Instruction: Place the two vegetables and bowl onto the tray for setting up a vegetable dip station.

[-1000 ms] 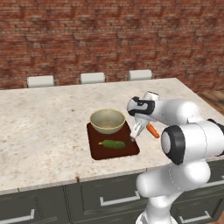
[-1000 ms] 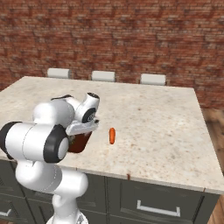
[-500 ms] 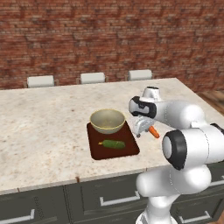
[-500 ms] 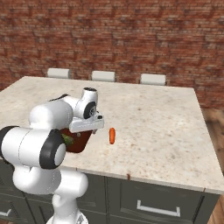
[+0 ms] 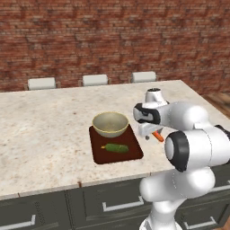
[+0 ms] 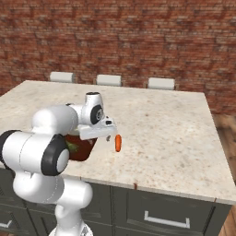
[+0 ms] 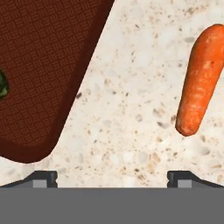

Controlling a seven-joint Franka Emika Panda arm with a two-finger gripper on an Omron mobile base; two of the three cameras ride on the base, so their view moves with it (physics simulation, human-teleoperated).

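The dark reddish-brown tray (image 5: 97,143) lies near the counter's front edge. On it stand the beige bowl (image 5: 110,124) at the back and the dark-green cucumber (image 5: 115,148) in front. The orange carrot (image 5: 157,136) lies on the counter just right of the tray. My gripper (image 5: 146,132) hovers low over the strip of counter between tray and carrot, open, nothing between its fingers. In the hand view the carrot (image 7: 200,81) is at upper right, the tray's corner (image 7: 43,65) at left, a sliver of cucumber (image 7: 2,85) at the left edge. The right base view shows the carrot (image 6: 118,143) beside my gripper (image 6: 108,134).
The speckled stone counter (image 5: 45,126) is an island with cabinet drawers (image 5: 121,204) below its front edge. Three white chair backs (image 5: 95,80) stand along its far side before a brick wall. The counter's right end (image 6: 203,152) drops to a wooden floor.
My hand has swung a little to the right, off the tray's right edge and toward the carrot. Bowl, cucumber and carrot have stayed where they were.
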